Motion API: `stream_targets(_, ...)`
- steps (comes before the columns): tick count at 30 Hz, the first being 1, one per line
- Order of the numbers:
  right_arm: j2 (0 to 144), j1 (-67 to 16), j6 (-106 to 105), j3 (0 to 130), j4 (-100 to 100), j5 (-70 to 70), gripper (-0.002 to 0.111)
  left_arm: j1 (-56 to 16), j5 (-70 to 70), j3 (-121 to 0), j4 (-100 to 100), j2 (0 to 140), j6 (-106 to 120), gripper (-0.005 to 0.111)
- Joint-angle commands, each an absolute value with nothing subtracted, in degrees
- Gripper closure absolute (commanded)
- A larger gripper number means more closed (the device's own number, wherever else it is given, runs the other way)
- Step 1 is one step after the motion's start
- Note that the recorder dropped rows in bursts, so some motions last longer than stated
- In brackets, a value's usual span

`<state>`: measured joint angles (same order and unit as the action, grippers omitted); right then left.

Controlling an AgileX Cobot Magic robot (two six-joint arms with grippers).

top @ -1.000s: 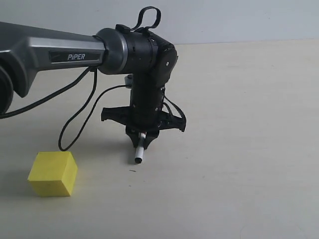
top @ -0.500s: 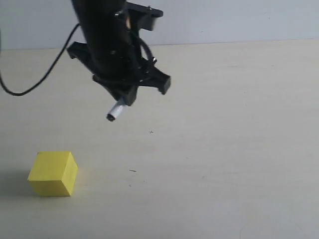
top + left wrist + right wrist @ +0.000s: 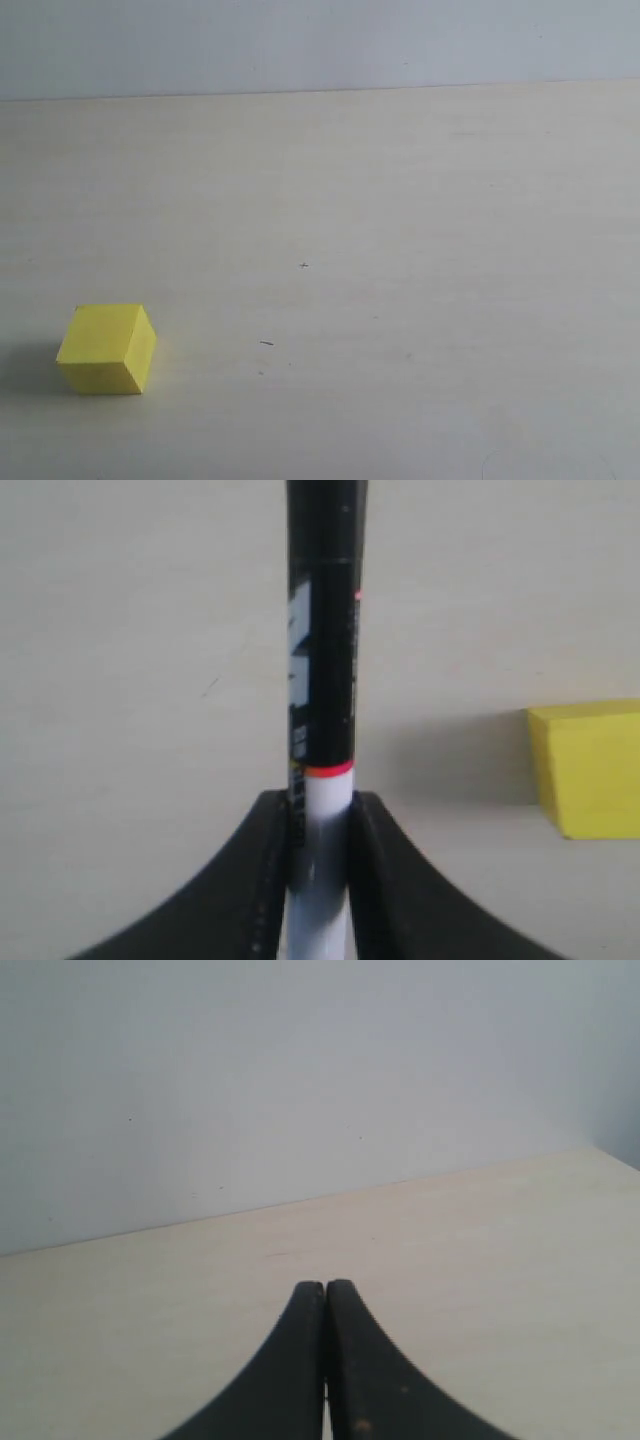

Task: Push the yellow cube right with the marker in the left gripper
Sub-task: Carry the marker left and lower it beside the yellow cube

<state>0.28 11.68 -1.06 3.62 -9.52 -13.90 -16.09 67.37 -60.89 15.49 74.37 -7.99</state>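
The yellow cube (image 3: 106, 348) rests on the pale table (image 3: 400, 200) at the lower left of the exterior view; neither arm shows there. In the left wrist view my left gripper (image 3: 320, 805) is shut on the marker (image 3: 322, 660), its two black fingers pressed against the white barrel just below the red ring. The black half sticks out past the fingertips. The yellow cube (image 3: 590, 765) lies off to one side of the marker, apart from it. My right gripper (image 3: 325, 1288) is shut on nothing, above bare table.
A light wall (image 3: 300, 40) runs behind the table's far edge, also seen as the wall (image 3: 300, 1080) in the right wrist view. Small dark specks (image 3: 266, 343) mark the tabletop near the middle.
The left arm with the marker rose and swung left, then left the exterior view altogether. The yellow cube has stayed where it was.
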Motion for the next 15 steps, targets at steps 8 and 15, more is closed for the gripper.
stream_targets(8, 0.0, 11.94, -1.58, 3.27, -9.05, -13.73, 0.108, -8.29, 63.23, -56.63, 23.26, 77.88, 26.64, 0.107)
stream_targets(15, 0.0, 11.94, -1.58, 3.27, -9.05, -13.73, 0.108, -4.29, 61.7, -53.83, 18.41, 80.34, 48.0, 0.107)
